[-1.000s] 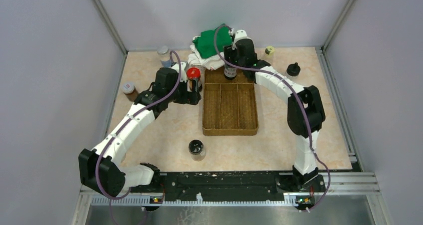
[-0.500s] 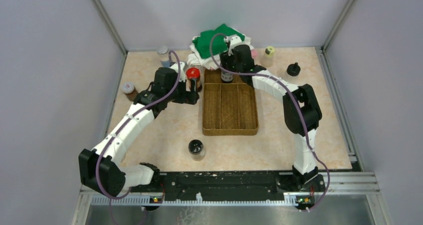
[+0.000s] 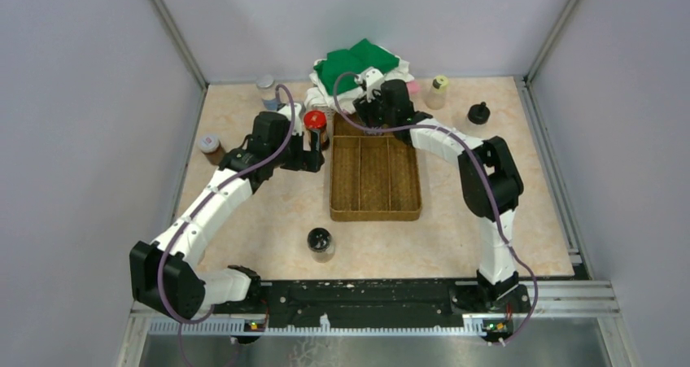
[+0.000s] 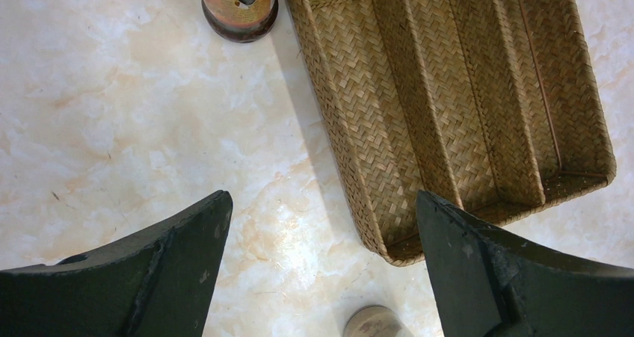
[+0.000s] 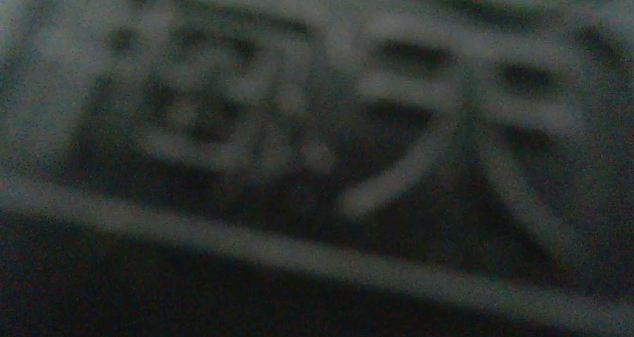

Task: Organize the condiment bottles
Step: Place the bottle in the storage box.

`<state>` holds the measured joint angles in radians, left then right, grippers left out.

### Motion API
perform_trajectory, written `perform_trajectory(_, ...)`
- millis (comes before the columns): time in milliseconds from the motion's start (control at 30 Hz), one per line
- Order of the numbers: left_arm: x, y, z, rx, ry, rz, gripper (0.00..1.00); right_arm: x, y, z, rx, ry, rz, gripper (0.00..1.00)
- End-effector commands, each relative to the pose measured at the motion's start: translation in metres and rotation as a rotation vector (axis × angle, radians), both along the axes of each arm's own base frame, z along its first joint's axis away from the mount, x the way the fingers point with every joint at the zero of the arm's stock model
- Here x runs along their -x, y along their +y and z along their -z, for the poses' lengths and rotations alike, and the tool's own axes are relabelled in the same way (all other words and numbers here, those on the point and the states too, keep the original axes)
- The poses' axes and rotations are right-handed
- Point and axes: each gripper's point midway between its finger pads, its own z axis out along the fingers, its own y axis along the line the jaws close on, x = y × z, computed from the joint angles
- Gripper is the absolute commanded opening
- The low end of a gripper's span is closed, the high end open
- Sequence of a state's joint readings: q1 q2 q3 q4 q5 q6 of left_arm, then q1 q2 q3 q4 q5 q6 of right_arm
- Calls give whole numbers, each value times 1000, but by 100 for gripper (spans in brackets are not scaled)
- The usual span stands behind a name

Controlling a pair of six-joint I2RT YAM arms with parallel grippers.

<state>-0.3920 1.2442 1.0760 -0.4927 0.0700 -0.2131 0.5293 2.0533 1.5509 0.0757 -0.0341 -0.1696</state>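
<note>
Right claw (image 3: 368,111): low over the tray's (image 3: 374,180) far edge; it grips the labelled bottle.
Labelled bottle (image 5: 314,128): its label fills the right wrist view.
Left claw (image 4: 321,202): wide, empty, facing the red-lidded bottle (image 4: 238,8) off the tray's far left corner.
Risk: release the bottle tilted and it likely topples over the rim.

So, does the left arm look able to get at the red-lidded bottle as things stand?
Probably yes: the left gripper is open, and the red-lidded bottle stands upright just ahead of it, beside the tray, with nothing standing between them.
</note>
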Motion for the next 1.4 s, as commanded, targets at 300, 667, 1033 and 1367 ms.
perform_trajectory(300,-8,-3,3,5,-11,7,99,-13,9,-27,-57,-140,-6,11)
perform_trajectory(667,-7,-5,4,20,-1,10,99,-4,4,-36,-66,-139,0,95)
perform_trajectory(1033,-4,-4,-2,31,-9,4,99,7,-3,-81,-127,-183,18,99)
perform_trajectory(1367,-17,7,-43,-7,-101,-44,99,64,-60,-223,-276,-347,153,99)
